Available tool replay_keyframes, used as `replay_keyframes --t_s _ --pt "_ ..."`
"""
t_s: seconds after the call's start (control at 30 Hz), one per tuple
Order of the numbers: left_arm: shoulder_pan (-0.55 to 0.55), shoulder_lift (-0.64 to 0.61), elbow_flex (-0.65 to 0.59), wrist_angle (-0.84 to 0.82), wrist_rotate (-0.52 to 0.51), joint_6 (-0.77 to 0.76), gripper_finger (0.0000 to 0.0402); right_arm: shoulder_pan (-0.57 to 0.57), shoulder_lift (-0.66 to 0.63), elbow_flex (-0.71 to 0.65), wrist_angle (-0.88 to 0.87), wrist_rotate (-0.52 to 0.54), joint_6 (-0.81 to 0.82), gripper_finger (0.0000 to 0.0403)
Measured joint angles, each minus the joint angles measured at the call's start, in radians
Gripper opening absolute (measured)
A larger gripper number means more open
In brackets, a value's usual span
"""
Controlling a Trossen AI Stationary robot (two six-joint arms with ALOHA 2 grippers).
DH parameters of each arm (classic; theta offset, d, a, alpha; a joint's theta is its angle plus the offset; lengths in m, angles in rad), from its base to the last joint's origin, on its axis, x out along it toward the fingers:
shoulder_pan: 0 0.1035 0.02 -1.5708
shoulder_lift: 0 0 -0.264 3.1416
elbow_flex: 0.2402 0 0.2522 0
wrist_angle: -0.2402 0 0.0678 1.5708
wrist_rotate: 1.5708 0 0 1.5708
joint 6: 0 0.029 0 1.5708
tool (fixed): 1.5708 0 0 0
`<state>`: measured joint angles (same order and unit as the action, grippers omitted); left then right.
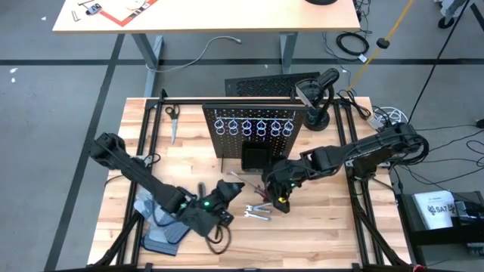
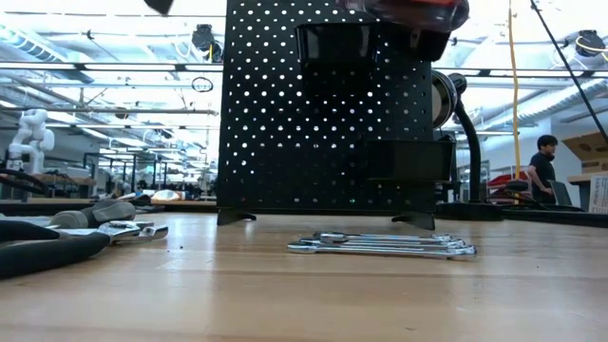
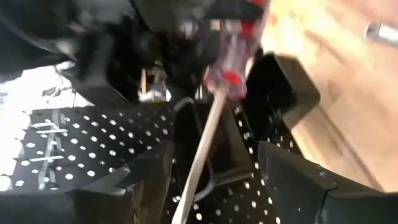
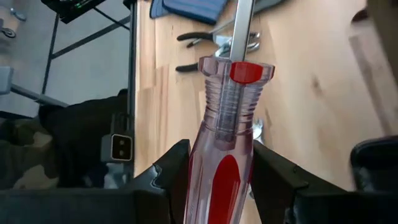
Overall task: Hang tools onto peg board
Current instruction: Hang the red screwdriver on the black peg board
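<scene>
The screwdriver with a red and clear handle [image 4: 221, 149] is held above the table by my right gripper [image 4: 217, 163], which is shut on it in front of the peg board [image 1: 253, 127]. Its shaft [image 3: 202, 146] points toward my left gripper [image 3: 214, 155]. That gripper is open, with one finger on either side of the shaft and clear of it. Silver wrenches [image 2: 380, 245] and black pliers [image 2: 47, 249] lie flat on the wooden table [image 1: 325, 227]. The board stands upright with a row of silver rings [image 1: 253, 125] and a black bin [image 1: 253, 157]. My right gripper pinches the screwdriver's handle [image 4: 219, 177] between its two fingers, on the handle's two sides. The handle lies along the fingers, with its collar end [image 4: 236, 71] and the shaft sticking out ahead of them. The fingers slant downward, and the screwdriver is lifted clear of the table.
Blue-grey gloves [image 1: 151, 211] lie near the table's left front. Scissors [image 1: 172, 115] lie at the far left. A black stand [image 1: 318, 98] rises at the far right. A person [image 2: 544, 161] is in the room behind.
</scene>
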<state>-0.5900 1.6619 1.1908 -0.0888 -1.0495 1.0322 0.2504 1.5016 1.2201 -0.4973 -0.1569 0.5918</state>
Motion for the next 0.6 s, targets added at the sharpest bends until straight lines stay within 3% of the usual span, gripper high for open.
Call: replay_keyframes --t_s 0.43,0.6 --pt "0.028 0.104 0.000 0.005 -0.128 0.084 0.0244 0.040 0.015 0.000 0.010 -0.034 0.060 0.0130" --pt "0.028 0.104 0.000 0.022 -0.160 0.076 0.0197 0.040 0.015 0.000 0.015 -0.034 0.068 0.0130"
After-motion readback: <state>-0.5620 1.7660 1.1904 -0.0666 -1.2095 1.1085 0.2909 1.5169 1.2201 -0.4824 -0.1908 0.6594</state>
